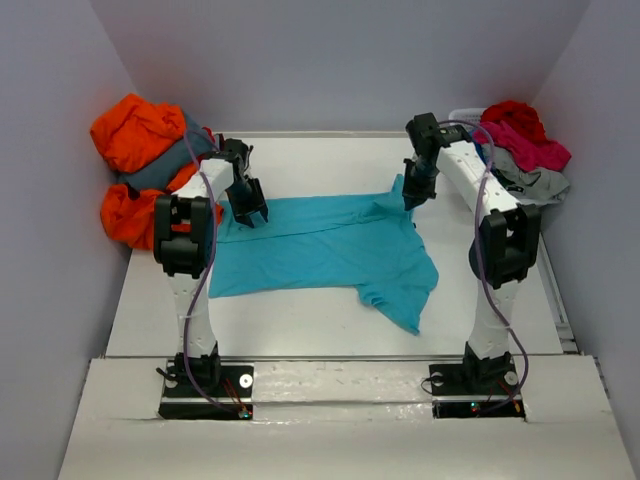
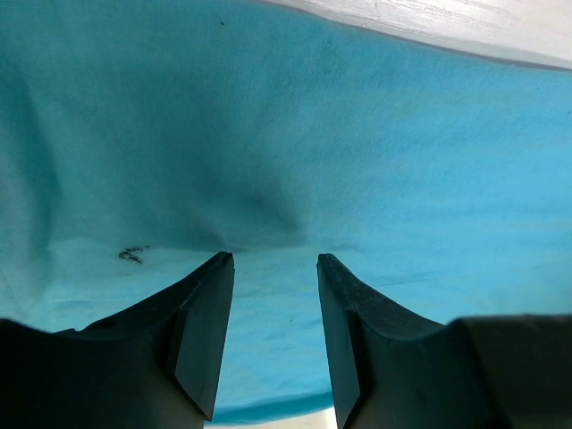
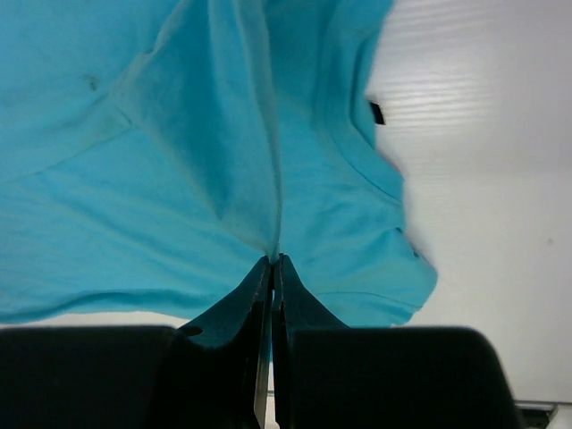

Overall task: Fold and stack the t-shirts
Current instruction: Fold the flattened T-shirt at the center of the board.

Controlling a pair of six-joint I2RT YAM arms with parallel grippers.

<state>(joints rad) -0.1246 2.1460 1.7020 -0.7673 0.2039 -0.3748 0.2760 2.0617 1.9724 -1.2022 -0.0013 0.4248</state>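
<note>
A turquoise t-shirt (image 1: 320,250) lies spread across the middle of the table, one sleeve trailing toward the near right. My left gripper (image 1: 248,212) hovers over its far left corner, open, with cloth (image 2: 268,161) showing between the fingers and nothing pinched. My right gripper (image 1: 412,198) is at the shirt's far right edge, shut on a raised fold of the turquoise cloth (image 3: 268,214) beside the neckline. An orange and slate grey pile of t-shirts (image 1: 140,165) sits at the far left. Red, pink and light grey t-shirts (image 1: 520,145) are heaped at the far right.
A white slatted basket (image 1: 470,120) stands under the red heap at the far right corner. Purple-grey walls close in the table on three sides. The white tabletop (image 1: 300,325) shows in front of the shirt.
</note>
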